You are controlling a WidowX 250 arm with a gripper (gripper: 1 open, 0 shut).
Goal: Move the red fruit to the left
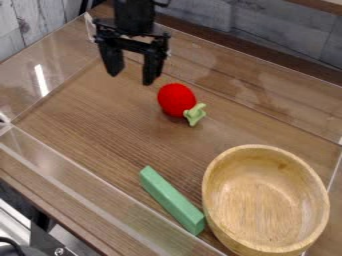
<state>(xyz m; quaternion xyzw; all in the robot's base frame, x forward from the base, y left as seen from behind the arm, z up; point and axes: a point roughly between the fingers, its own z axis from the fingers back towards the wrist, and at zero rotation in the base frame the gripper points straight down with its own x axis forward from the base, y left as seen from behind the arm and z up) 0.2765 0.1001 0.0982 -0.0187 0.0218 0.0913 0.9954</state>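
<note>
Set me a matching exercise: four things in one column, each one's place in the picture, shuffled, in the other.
1. Round red fruit
2. Round wooden bowl
3. Flat green rectangular block
4. Black gripper

A. Lower right corner
B. Bottom, left of the bowl
C. Upper left, above the table
D. Near the centre, uncovered

1-D, 2-A, 3-B, 4-C
</note>
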